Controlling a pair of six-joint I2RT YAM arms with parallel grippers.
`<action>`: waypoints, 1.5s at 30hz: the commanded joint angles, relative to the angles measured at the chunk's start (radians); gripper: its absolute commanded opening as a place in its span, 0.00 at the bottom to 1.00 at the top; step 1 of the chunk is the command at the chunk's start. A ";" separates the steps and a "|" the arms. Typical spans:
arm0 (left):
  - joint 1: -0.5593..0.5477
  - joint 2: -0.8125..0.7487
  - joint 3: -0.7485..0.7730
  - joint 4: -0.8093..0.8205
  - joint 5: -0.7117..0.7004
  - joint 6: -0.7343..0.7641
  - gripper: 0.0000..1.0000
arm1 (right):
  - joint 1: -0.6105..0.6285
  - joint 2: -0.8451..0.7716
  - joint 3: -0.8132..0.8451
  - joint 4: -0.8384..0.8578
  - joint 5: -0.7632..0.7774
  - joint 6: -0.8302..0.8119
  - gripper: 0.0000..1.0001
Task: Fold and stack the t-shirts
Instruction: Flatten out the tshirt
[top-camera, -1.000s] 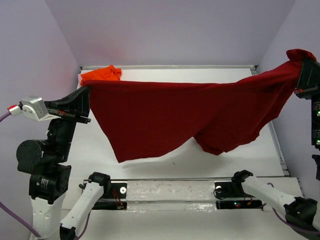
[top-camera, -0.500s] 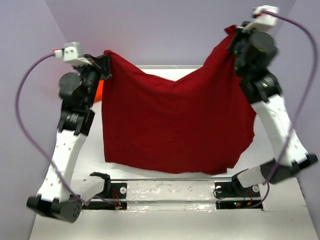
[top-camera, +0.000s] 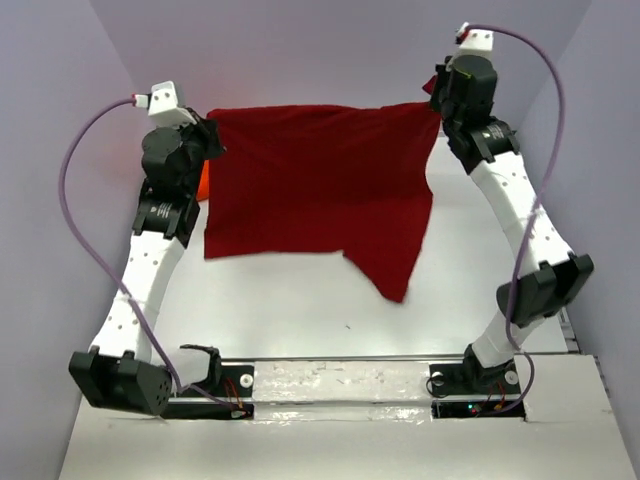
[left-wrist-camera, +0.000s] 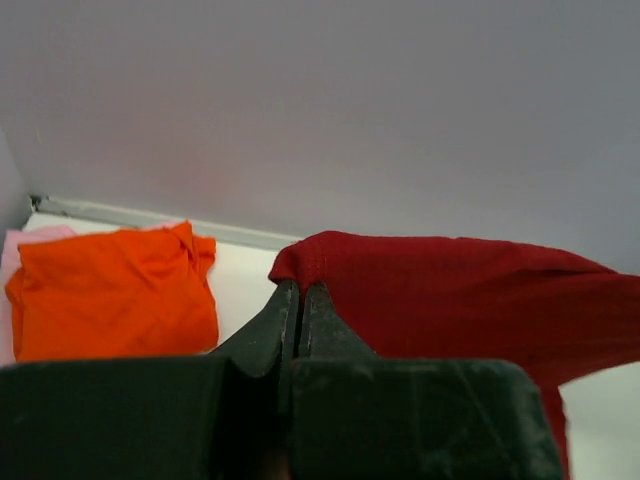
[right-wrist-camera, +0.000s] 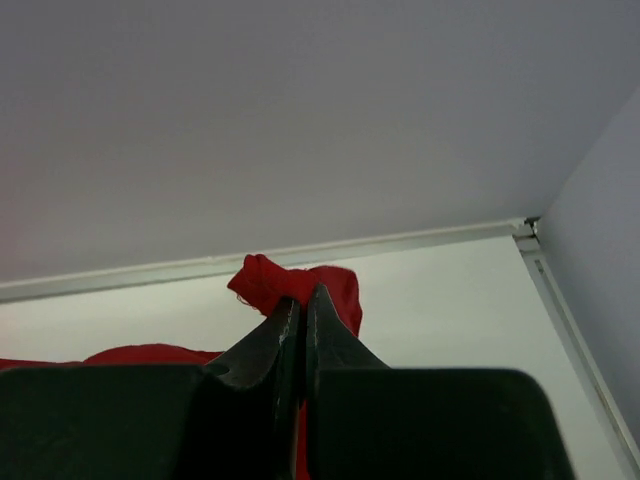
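Left tool (left-wrist-camera: 301, 286): pressed together on a small bunch of cloth at one top corner of the crimson t-shirt (top-camera: 315, 185), raised at the far left.
Right tool (right-wrist-camera: 303, 290): pinched shut on the other top corner, with a knot of red cloth poking out above the tips, raised at the far right.
Crimson t-shirt: spread between the two tools over the far half of the surface (top-camera: 300, 305). Its top edge is nearly straight, and the lower right hangs down in a long point. I cannot tell whether the hem touches the surface.
Orange t-shirt (left-wrist-camera: 110, 290): lies roughly folded in the far left corner, just beside the left tool and close to the crimson cloth.
Risk, slip: each grip holds only a little fabric, so a quick pull apart or a fast drop could tug a corner free and collapse the shirt.
Risk, skew: the uneven hem suggests the shirt would land crooked, with the drooping point folding under itself.
Risk, snag: lowering on the left could drape red cloth over the orange shirt or drag it out of shape.
Risk, wall: both tools are close to the back wall (right-wrist-camera: 300, 120), which leaves little room to swing.
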 joint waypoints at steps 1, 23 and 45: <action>0.007 -0.159 0.077 0.057 0.007 0.024 0.00 | 0.003 -0.267 -0.022 0.131 -0.026 0.000 0.00; 0.000 -0.495 0.103 -0.106 0.198 -0.133 0.00 | 0.003 -0.734 -0.012 -0.159 -0.142 0.106 0.00; 0.076 0.328 0.187 0.164 0.006 -0.064 0.00 | -0.029 0.135 -0.018 0.260 0.065 0.032 0.00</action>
